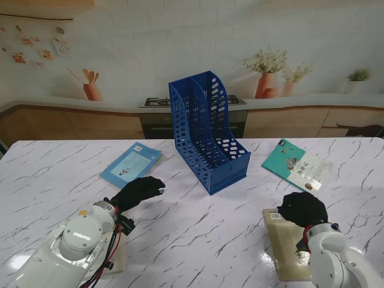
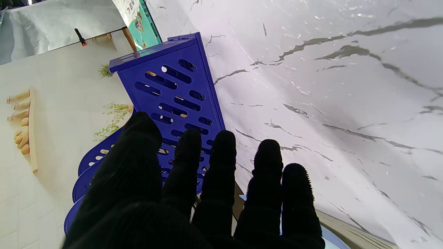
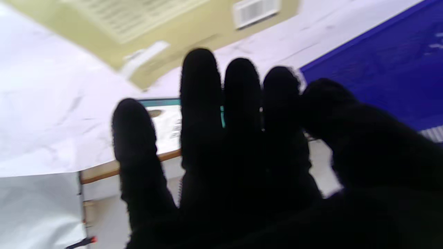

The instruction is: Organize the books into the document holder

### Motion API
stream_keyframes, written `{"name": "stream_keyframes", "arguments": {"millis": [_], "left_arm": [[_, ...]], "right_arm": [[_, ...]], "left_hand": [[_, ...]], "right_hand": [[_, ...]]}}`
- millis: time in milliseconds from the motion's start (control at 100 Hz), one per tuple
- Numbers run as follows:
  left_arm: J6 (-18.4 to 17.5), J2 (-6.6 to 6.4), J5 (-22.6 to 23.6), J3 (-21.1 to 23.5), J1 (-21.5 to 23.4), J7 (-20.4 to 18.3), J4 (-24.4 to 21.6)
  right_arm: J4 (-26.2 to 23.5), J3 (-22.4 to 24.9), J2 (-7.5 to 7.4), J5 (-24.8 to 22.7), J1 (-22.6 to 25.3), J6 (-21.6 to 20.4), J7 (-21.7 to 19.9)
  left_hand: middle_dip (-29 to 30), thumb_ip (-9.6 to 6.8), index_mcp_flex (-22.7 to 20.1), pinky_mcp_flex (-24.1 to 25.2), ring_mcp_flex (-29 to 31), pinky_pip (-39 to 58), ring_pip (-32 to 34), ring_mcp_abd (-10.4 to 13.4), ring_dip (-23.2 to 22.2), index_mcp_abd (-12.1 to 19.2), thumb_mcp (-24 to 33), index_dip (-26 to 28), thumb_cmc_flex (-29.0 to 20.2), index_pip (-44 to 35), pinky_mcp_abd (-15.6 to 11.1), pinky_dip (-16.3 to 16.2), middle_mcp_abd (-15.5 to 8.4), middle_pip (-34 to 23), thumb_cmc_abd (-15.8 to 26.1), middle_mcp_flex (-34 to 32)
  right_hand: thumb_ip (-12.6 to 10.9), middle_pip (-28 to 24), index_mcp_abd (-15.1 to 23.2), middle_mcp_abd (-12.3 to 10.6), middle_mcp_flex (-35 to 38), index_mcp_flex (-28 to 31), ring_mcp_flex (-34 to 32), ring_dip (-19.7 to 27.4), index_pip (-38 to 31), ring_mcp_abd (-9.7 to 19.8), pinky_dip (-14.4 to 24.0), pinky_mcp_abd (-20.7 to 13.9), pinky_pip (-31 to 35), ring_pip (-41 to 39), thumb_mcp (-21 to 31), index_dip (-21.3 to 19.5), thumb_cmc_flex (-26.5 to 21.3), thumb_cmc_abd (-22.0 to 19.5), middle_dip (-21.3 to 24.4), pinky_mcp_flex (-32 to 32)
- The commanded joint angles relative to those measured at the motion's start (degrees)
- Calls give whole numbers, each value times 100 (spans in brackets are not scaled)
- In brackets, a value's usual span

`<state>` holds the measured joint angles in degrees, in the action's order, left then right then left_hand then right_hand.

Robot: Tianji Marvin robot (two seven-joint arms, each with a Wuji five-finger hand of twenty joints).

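A blue two-slot document holder point(image 1: 210, 133) stands upright mid-table, nothing visible in its slots; the left wrist view shows its perforated side point(image 2: 173, 93). A light-blue book point(image 1: 130, 163) lies flat to its left. A teal-and-white book point(image 1: 296, 164) lies flat to its right. A beige book point(image 1: 287, 241) lies near me on the right. My left hand point(image 1: 138, 191), black-gloved, hovers just nearer to me than the light-blue book, fingers apart, holding nothing. My right hand point(image 1: 303, 209) is over the far end of the beige book, fingers spread point(image 3: 200, 103), with no grasp visible.
The marble table point(image 1: 198, 234) stretches between both arms. A pale block point(image 1: 117, 259) sits under my left forearm. Behind the table's far edge is a printed kitchen backdrop.
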<state>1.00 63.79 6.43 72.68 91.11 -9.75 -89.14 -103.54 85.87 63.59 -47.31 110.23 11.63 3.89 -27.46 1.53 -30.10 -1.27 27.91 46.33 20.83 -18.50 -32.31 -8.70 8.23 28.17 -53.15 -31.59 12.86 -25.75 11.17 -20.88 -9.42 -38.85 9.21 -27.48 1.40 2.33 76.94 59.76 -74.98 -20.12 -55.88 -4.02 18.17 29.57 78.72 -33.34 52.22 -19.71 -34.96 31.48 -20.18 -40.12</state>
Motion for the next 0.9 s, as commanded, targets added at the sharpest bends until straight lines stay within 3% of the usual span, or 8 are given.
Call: {"name": "stream_keyframes", "arguments": {"millis": [0,240,500,890], "left_arm": [[-166,19,-37,-33,-44,-114,46],[-273,-13,-32,-119,-226,-278,214],[-429,-10,-104,-201,-376,-327,379],[-477,0,-145,-149,-258,-268,325]], "right_arm": [[45,44,-8,100,99,184,-26],[318,101,-39,70,251,689,-290],[400,-56,-83,639,292,1021,-801],[494,-720,-116,1428,-207,685,-1099]], "left_hand": [[43,-138,5,104,85,250,96,176,30,15,30,-61,21,-58,6,58,-47,-69,122,101],[42,-141,8,164,103,236,71,184,24,42,24,-57,37,-63,118,61,-74,-62,121,74],[39,-140,10,184,121,200,57,182,13,48,11,-67,64,-49,136,69,-82,-56,134,63],[37,-140,-10,152,133,222,55,178,-5,31,-16,-91,90,-20,160,40,-75,-48,159,63]], "right_hand": [[182,-52,232,-23,-24,77,52,-83,-9,85,111,223,-111,-87,-69,-177,14,-223,-100,320],[235,87,306,-101,-219,-34,297,-102,138,112,95,774,-795,170,-275,-193,-13,-351,-116,1269],[256,123,228,-20,-250,-58,318,-140,157,34,188,916,-738,207,-324,-159,-72,-320,-121,1094],[270,129,-165,276,-152,-38,169,-90,30,-184,179,-290,-415,209,-230,71,-321,-122,-17,87]]}}
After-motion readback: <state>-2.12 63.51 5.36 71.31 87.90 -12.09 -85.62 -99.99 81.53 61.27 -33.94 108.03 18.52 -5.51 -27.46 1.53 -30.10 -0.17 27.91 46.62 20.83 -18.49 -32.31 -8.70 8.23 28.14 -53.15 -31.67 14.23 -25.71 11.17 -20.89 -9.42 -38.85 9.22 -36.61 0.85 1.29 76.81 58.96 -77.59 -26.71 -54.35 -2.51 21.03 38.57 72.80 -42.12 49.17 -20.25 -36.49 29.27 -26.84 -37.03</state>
